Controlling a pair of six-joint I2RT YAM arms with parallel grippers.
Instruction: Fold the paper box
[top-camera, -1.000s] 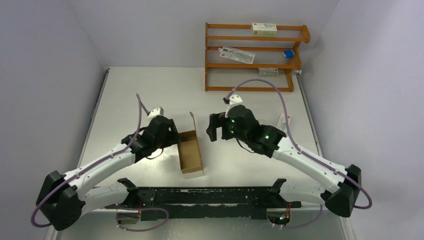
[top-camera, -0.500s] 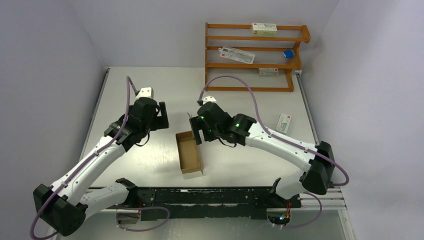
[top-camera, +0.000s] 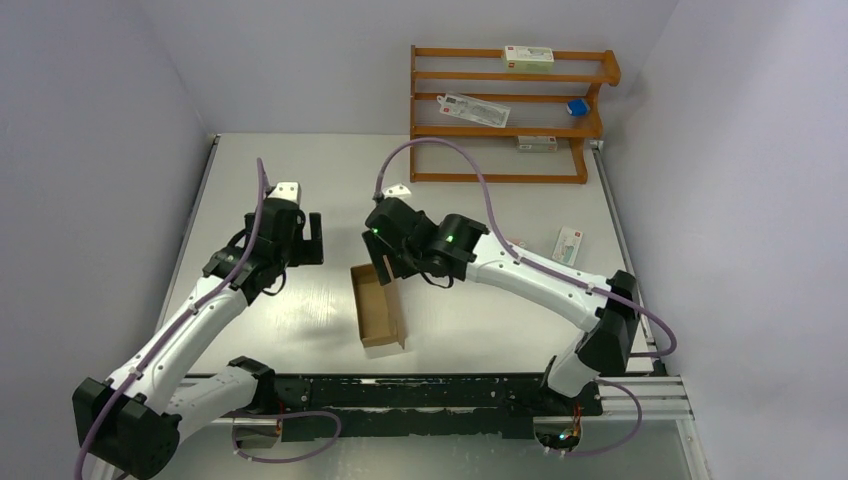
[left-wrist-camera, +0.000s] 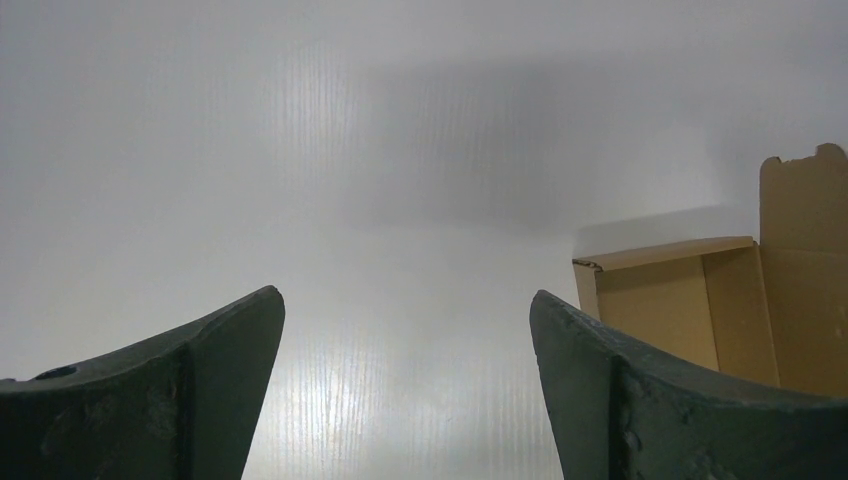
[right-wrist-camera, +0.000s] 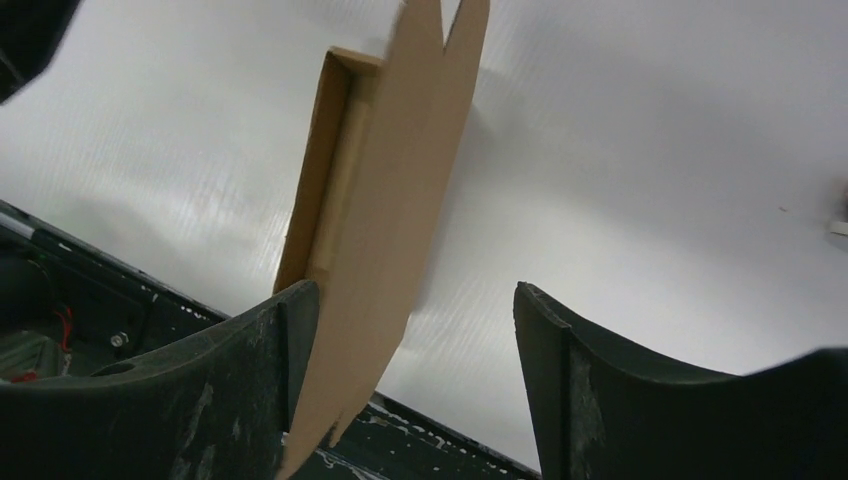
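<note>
The paper box is a brown cardboard tray lying open on the table, with its lid flap standing up along the right long side. My right gripper hovers over the box's far end, open. In the right wrist view the flap stands between my fingers, close against the left finger, and the gripper is not closed on it. My left gripper is open and empty, to the left of the box and apart from it. In the left wrist view the box's end shows at the right.
A wooden rack stands at the back right with small white cartons and a blue item. Another white carton lies on the table at the right. A black rail runs along the near edge.
My left gripper has drawn away from the box's left wall, to the left and farther back. My right gripper has moved left to the box's upright right-side flap.
</note>
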